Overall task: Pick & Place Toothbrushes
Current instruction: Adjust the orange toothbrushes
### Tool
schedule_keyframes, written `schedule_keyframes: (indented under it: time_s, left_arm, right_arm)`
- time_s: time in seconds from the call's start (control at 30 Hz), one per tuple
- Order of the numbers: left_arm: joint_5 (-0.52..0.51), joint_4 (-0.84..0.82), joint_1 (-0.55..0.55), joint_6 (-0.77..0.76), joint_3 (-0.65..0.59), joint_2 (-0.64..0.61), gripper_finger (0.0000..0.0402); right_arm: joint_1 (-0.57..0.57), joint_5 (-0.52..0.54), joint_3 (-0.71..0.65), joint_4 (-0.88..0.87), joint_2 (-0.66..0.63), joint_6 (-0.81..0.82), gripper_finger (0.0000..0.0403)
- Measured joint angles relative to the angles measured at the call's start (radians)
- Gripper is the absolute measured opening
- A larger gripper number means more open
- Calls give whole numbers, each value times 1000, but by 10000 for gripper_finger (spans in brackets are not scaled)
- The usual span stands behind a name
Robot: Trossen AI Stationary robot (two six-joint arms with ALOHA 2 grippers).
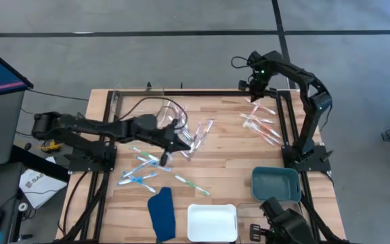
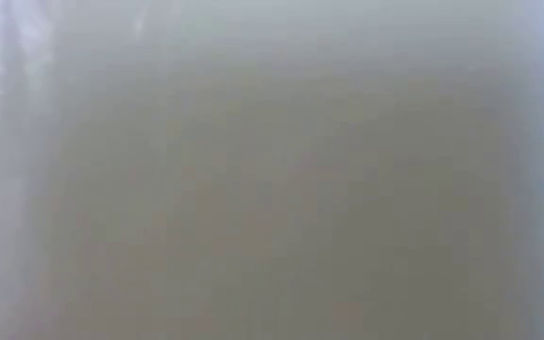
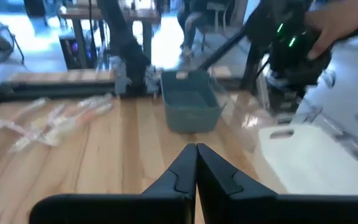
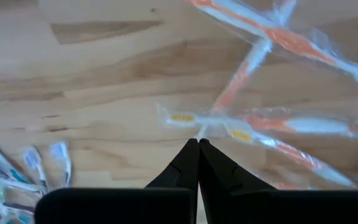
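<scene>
Both grippers are pressed together and empty, the left gripper [image 1: 185,146] high over the toothbrushes [image 1: 156,166] in the table's middle, the right gripper [image 4: 197,142] well above the orange toothbrushes [image 1: 261,125], so picking comes next: open first.

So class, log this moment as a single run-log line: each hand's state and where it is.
left hand: shut, empty, over mid-table toothbrushes | right hand: shut, empty, above orange toothbrushes | teal tray: empty
</scene>
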Motion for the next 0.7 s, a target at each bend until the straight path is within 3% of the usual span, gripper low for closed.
schedule_keyframes:
  time_s: [0.23, 0.7]
  left_arm:
    - [-1, 62, 0, -17, -88, -105, 1]
    - [-1, 91, 1, -27, -94, -110, 1]
  right_arm:
    - [-7, 1, 0, 79, -3, 0, 0]
    - [-5, 1, 0, 394, -4, -3, 0]
